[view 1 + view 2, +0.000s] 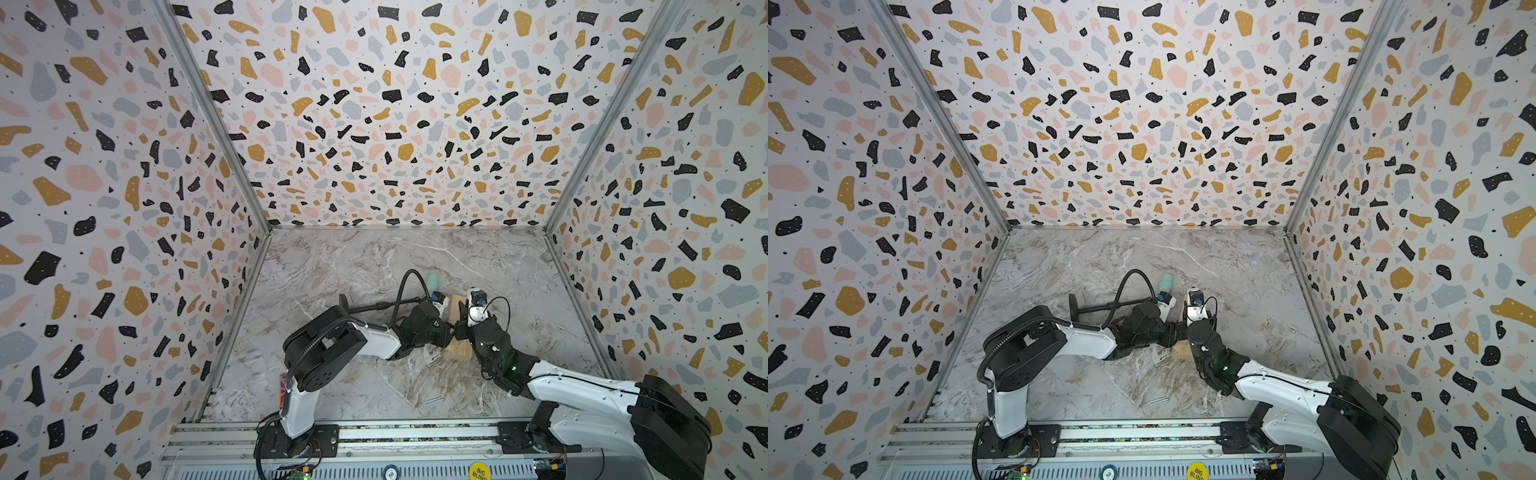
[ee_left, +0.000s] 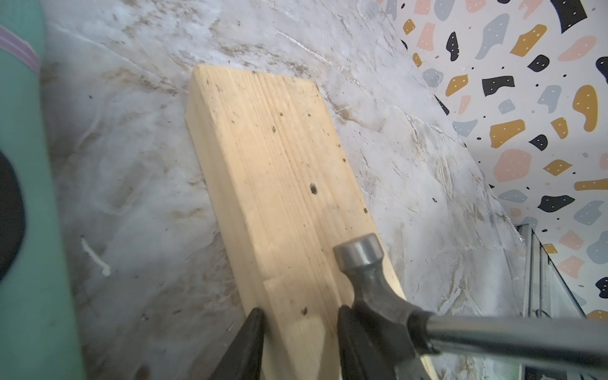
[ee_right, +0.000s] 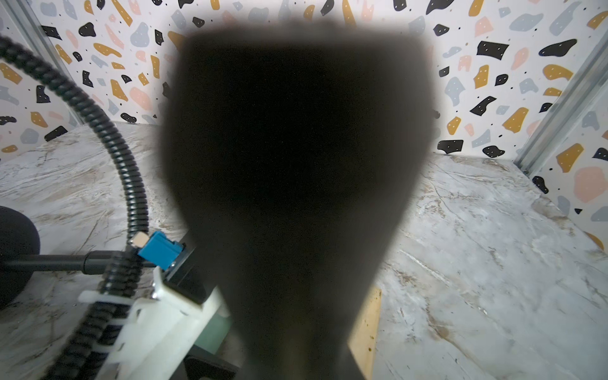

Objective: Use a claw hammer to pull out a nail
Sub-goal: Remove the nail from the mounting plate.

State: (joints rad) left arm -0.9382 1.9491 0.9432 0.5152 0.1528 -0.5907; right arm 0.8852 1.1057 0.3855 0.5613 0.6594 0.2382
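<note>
Down on the marble bench (image 1: 374, 266), both arms are reaching in from the front edge and meeting over the middle. The left arm (image 1: 332, 345) is angling in from the front-left, the right arm (image 1: 582, 386) from the front-right.

Behind the left arm, the long black rod (image 1: 374, 306) with disc ends is lying crosswise, left of centre.

Right under the meeting point, the wooden block (image 2: 279, 164) is lying flat, mid-bench and a shade toward the right edge. Its top is showing a scatter of small dark holes. Just behind it, the mint-green tool (image 1: 434, 280) is lying toward the back edge.

Now the hammer (image 2: 371, 279). It's sitting at the block's front end, close to one long edge, round face tipping upward. Its bare metal shaft is slanting away off the block, and the claw is hiding underneath.

The left gripper (image 2: 301, 325) is standing with its fingers apart, tips down at the block's top. One finger (image 2: 253, 342) is sitting by the block's edge, the other just beside the hammer head. I cannot tell whether they're pressing on the wood.

The right gripper (image 1: 461, 322) is closed on the hammer's handle, though a dark blur is filling the right wrist view and hiding the contact.

Near the front edge, about midway, loose silvery nails (image 1: 432, 400) are lying on the marble.
</note>
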